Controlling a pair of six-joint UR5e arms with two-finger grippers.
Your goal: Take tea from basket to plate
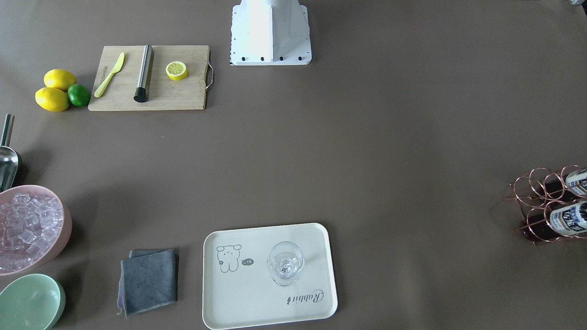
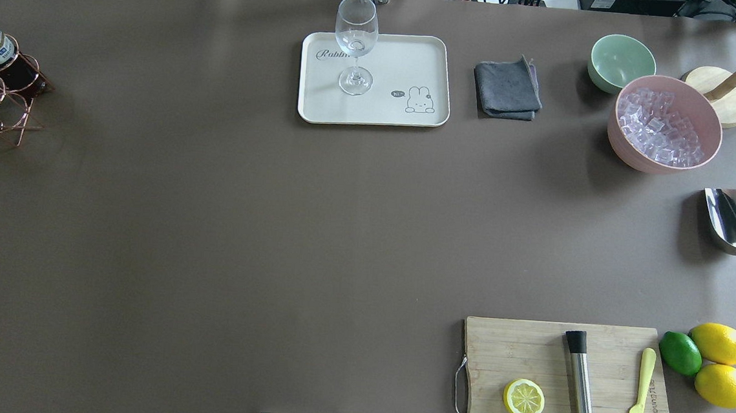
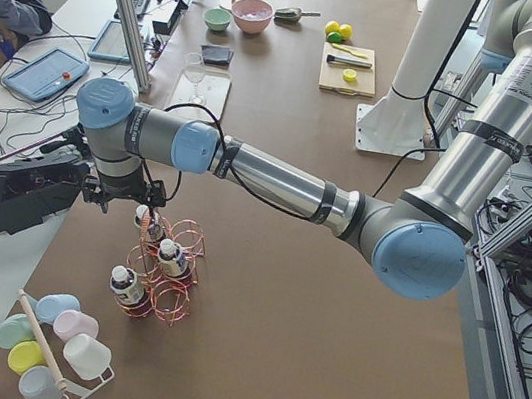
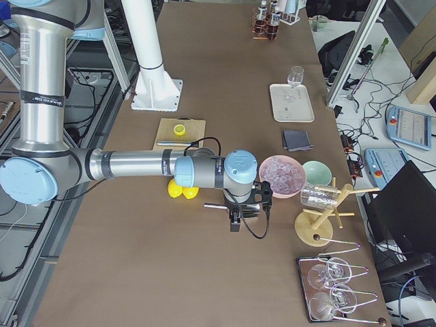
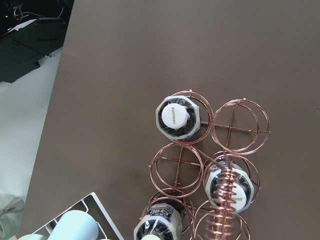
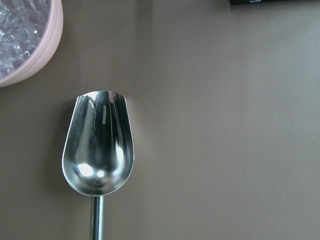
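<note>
Nearest the front-facing camera we find the plate (image 1: 257, 298), with a stemmed glass (image 1: 285, 263) upright on it. The basket (image 1: 548, 204) stands well apart at the right edge, with two tea bottles (image 1: 568, 219) showing in its rings.

From overhead, we see the basket at the left edge, far from the plate.

From the left side, the left gripper (image 3: 141, 203) hangs just above the basket, over the topmost of three bottles. It is not holding the cap, and its fingers are spread wide.

Looking down from the left wrist, we see three white caps in the rings.

From the right side, the right gripper (image 4: 235, 219) hangs near the pink bowl (image 4: 283, 174); it is wide open.

From the right wrist, we see a metal scoop (image 6: 98, 150) lying on the table (image 6: 225, 125).
</note>
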